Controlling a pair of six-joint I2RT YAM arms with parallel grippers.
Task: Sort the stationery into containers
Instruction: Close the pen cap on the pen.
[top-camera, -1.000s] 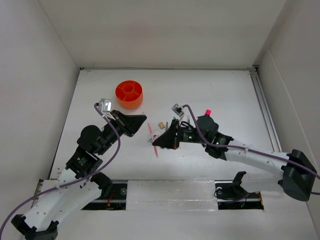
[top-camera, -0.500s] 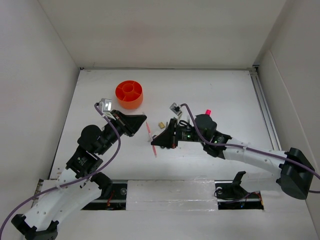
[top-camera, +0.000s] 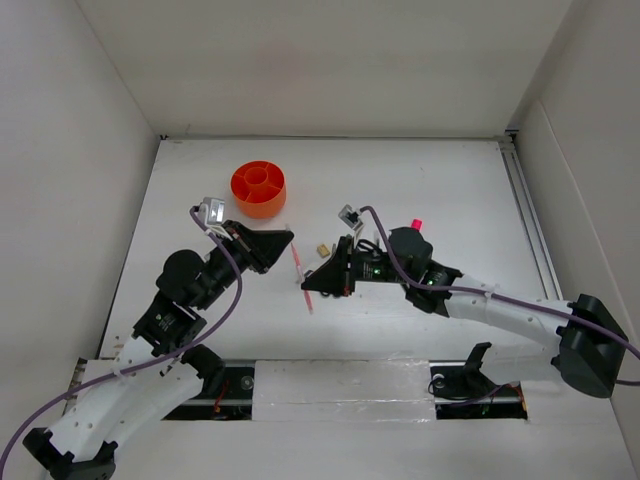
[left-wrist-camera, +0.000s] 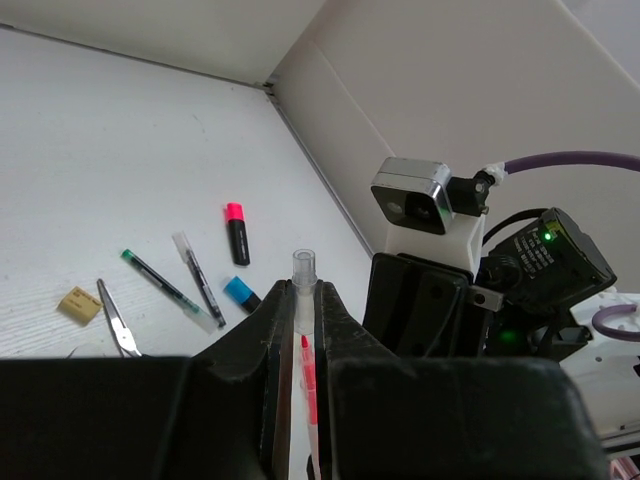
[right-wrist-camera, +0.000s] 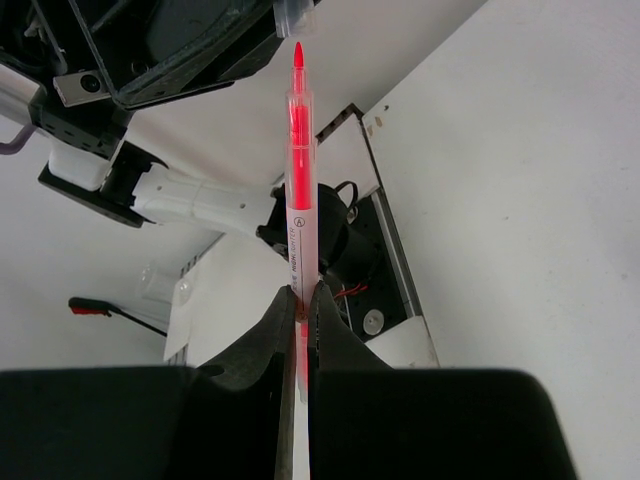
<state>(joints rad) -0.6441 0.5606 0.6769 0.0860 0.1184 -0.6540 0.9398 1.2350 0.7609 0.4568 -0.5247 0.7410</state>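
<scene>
**Right claw (right-wrist-camera: 300, 297) inches pen (right-wrist-camera: 297, 180) toward cap (left-wrist-camera: 303, 268)**

Clamped on the pen, it has crept slightly nearer the tub (top-camera: 262, 208). The pen, near-right of the tub, runs near-to-far, tip aimed at the cap pinched in the left claw (left-wrist-camera: 303, 300).

Uncapped pink pen (right-wrist-camera: 298, 200), tip toward cap (left-wrist-camera: 303, 268)

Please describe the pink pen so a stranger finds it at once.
From the orange tub, look nearer and slightly right. The right gripper clamps the pink pen there; unlike the tan eraser beside it, it is long and thin.
</scene>
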